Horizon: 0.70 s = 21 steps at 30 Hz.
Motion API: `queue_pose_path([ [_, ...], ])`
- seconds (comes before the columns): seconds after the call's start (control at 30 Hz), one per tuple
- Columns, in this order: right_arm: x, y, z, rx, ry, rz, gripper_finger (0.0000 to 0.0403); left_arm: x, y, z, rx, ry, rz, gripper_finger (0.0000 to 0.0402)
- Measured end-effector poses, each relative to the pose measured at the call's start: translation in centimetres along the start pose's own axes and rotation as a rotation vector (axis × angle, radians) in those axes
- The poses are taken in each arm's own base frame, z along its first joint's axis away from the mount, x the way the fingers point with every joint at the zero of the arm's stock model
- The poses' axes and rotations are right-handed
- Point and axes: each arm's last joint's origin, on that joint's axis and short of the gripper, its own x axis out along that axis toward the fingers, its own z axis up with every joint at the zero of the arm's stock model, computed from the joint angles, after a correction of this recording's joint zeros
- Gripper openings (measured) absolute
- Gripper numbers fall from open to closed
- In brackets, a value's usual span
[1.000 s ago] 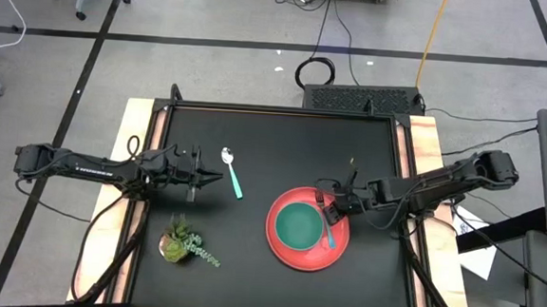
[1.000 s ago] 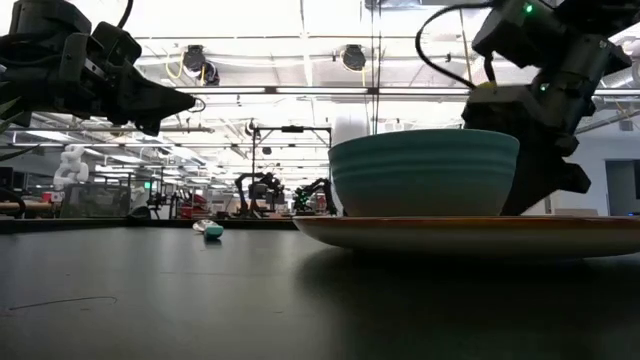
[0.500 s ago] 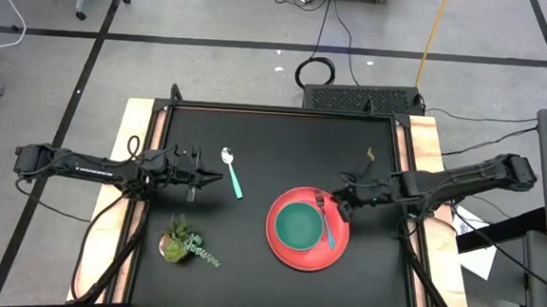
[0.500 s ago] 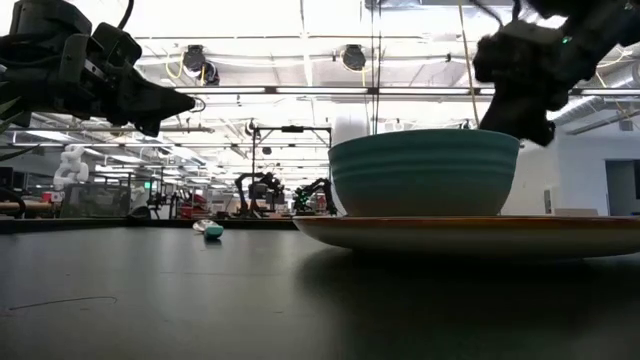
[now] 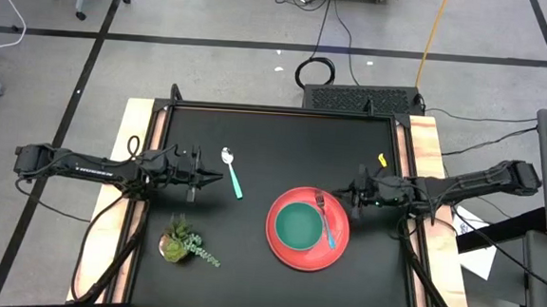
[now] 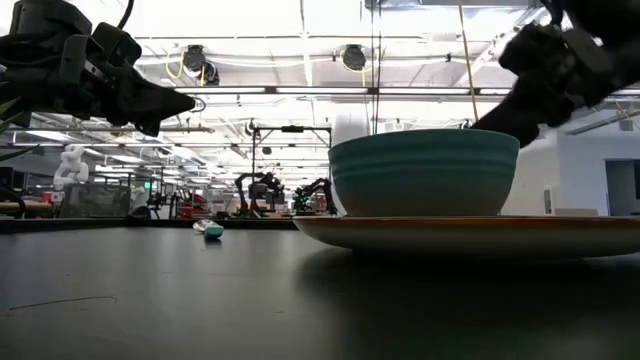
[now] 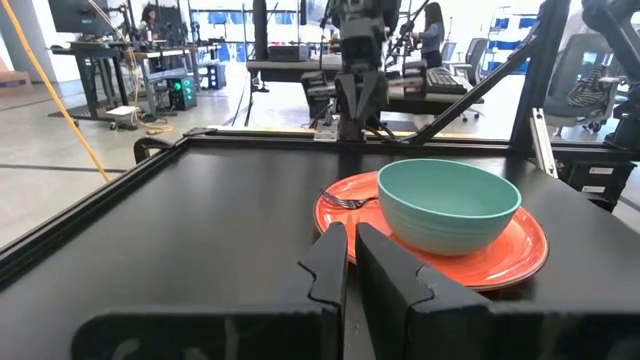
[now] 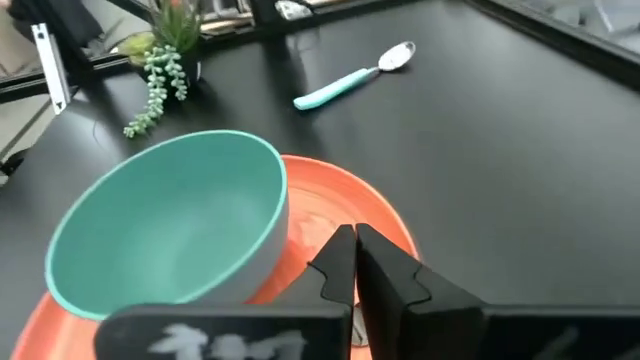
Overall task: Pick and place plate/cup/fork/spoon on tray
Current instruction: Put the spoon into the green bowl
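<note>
The coral-red plate sits at the table's right middle. The teal-green cup stands on it, and the fork lies on the plate beside the cup, its tines by the rim. The spoon lies flat on the table left of the plate. My right gripper is shut and empty just beyond the plate's right rim, raised above it. My left gripper is shut and empty, hovering left of the spoon.
A small potted plant stands near the table's front left. The black tabletop has raised wooden side rails. There is open tabletop between the spoon and the plate and along the far edge.
My right gripper has risen from the plate beside the cup and drawn back toward the table's right edge. The fork stays lying on the plate where the gripper was.
</note>
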Motion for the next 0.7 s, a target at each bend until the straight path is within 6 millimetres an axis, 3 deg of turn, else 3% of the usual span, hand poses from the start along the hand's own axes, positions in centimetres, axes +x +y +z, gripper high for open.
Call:
queue_pose_path([
  [0.17,-0.1,-0.5,-1.7,-0.094,-0.120,0.033,0.0000,0.0,0.0,0.0,0.001,0.000,0.000,0.0031],
  [0.53,-1.1,-0.6,-1.4,-0.313,-0.361,0.082,0.0000,0.0,0.1,-0.1,0.001,0.008,0.019,0.0031],
  [0.7,-1.2,-0.4,-1.2,-0.336,-0.387,0.125,0.0000,0.0,0.1,-0.1,0.018,0.009,0.027,0.0031],
])
